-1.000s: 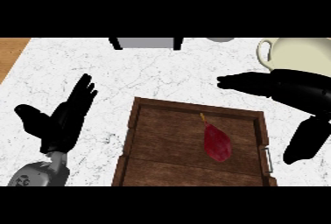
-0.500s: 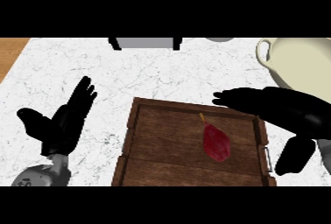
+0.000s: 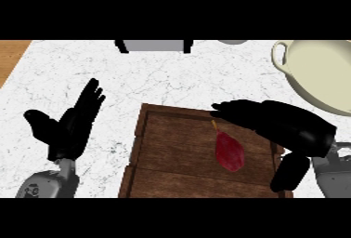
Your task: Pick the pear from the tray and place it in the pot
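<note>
Head view looks steeply down on a white marbled counter (image 3: 158, 79) with a dark wooden tray (image 3: 171, 153) in the lower middle of the frame. On the tray's right half lies the pear (image 3: 230, 152): dark red, long and tapering, broader at its lower end, with a thin yellowish stem pointing toward the top of the frame. It lies flat on the wood, untouched, so nothing of the task is done yet as far as this shows.

Coming in from the lower right, the right hand (image 3: 277, 122) hangs over the tray's upper right part, its fingers stretched out toward the left just above the stem, its thumb hanging down near the tray's right edge. It is spread, holding nothing, and I judge it to be closing in on the fruit. Grasping, lifting and carrying all remain.

A cream pot (image 3: 322, 69) sits at the upper right, partly cut off by the frame edge, well apart from the pear.

At the left of the frame the left hand (image 3: 68, 128) rests open, fingers up, beside the tray.
</note>
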